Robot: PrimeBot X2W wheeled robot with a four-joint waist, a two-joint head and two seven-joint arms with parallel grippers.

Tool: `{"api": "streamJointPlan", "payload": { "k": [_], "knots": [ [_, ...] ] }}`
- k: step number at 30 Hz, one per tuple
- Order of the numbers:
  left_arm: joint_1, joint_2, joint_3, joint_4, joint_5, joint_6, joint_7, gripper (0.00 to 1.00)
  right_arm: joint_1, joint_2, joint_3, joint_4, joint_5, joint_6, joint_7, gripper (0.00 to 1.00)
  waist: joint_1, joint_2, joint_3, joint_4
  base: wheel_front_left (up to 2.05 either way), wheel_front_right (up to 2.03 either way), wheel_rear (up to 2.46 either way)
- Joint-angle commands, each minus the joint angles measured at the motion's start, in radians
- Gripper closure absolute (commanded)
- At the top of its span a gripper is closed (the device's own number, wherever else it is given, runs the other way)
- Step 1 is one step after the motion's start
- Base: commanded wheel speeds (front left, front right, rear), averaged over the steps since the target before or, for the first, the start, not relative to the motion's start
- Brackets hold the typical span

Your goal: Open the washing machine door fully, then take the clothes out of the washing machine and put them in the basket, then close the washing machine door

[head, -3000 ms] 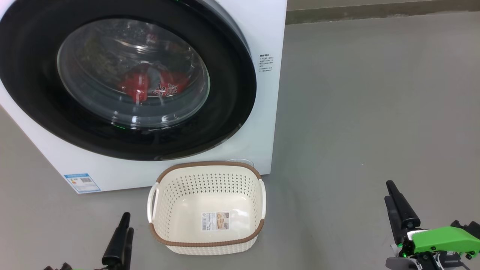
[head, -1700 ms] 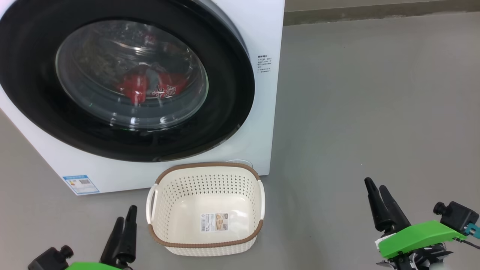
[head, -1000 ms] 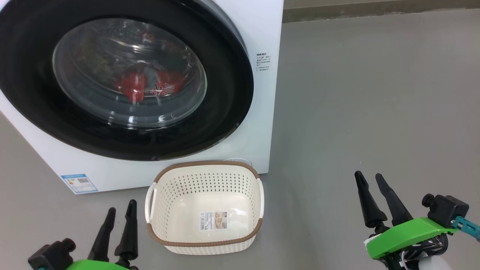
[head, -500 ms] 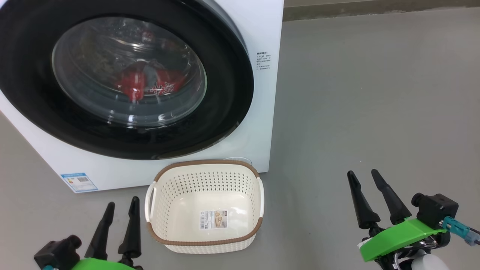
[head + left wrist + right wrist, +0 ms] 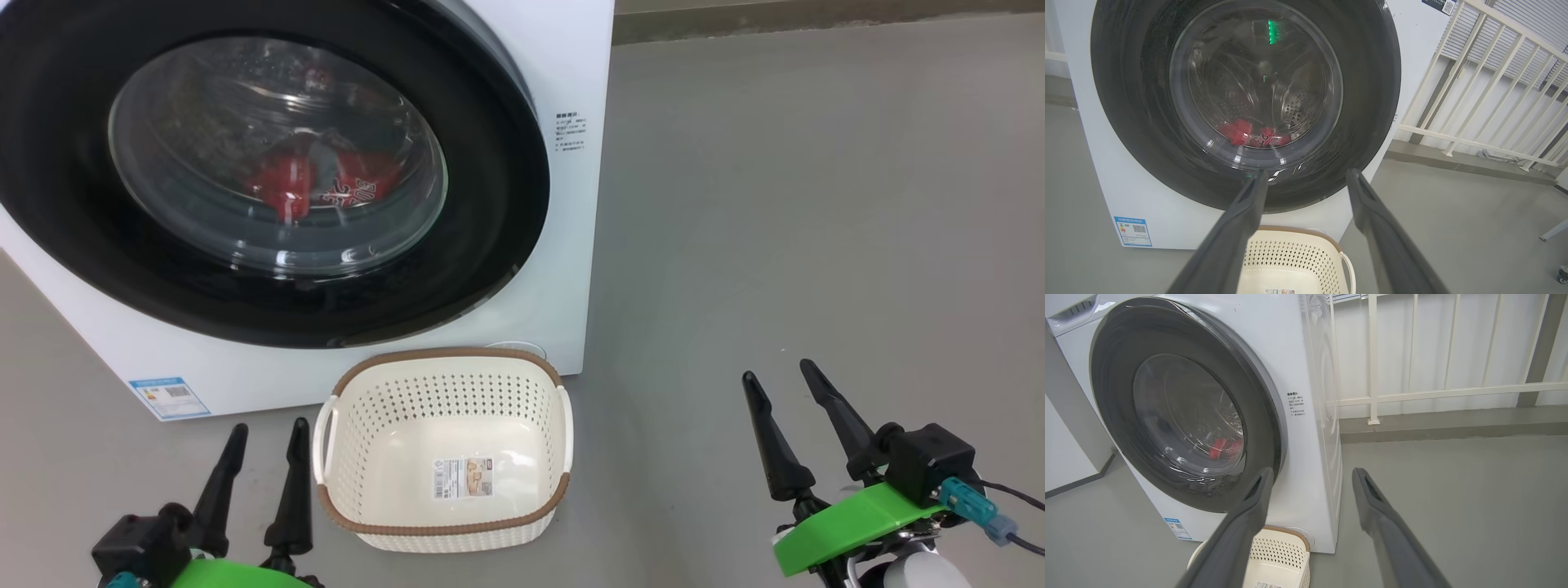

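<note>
One basket stands below the one washing machine's shut door, clothes behind its glass; left gripper and right gripper, both spread and empty, flank the basket, with open floor to its right.

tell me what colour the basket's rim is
Brown with a woven look, on the cream basket; clearest in the head view.

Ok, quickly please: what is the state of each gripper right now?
Left gripper: open, holding nothing.
Right gripper: open, holding nothing.
</note>
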State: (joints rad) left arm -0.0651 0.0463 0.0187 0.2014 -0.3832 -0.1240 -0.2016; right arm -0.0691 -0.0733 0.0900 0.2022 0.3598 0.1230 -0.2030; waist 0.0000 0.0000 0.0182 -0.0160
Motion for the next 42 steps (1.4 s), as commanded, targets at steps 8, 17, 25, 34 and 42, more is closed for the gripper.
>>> {"api": "streamJointPlan", "payload": {
  "k": [8, 17, 25, 34, 42],
  "knots": [
    [-0.042, 0.015, 0.023, -0.035, 0.102, -0.006, -0.035, 0.00, -0.051, -0.012, 0.034, -0.041, -0.112, 0.007, -0.034, 0.00, 0.0000, 0.0000, 0.004, -0.004, 0.00, 0.00, 0.00],
    [-0.044, 0.020, 0.019, -0.040, 0.195, -0.007, -0.060, 0.00, -0.051, -0.013, 0.044, -0.045, -0.213, 0.008, -0.059, 0.00, 0.0000, 0.0000, 0.003, -0.005, 0.00, 0.00, 0.00],
    [-0.042, 0.020, 0.017, -0.035, 0.191, -0.007, -0.060, 0.00, -0.045, -0.012, 0.041, -0.042, -0.212, 0.008, -0.059, 0.00, 0.0000, 0.0000, -0.003, -0.004, 0.00, 0.00, 0.00],
    [-0.042, 0.020, 0.015, -0.031, 0.189, -0.007, -0.060, 0.00, -0.043, -0.008, 0.040, -0.039, -0.201, 0.008, -0.059, 0.00, 0.0000, 0.0000, 0.000, 0.000, 0.00, 0.00, 0.00],
    [-0.051, 0.018, 0.010, -0.040, 0.188, -0.007, -0.060, 0.00, -0.058, -0.001, 0.037, -0.043, -0.152, 0.008, -0.059, 1.00, 0.0000, 0.0000, 0.026, 0.018, 0.00, 0.00, 0.00]
  ]
}}
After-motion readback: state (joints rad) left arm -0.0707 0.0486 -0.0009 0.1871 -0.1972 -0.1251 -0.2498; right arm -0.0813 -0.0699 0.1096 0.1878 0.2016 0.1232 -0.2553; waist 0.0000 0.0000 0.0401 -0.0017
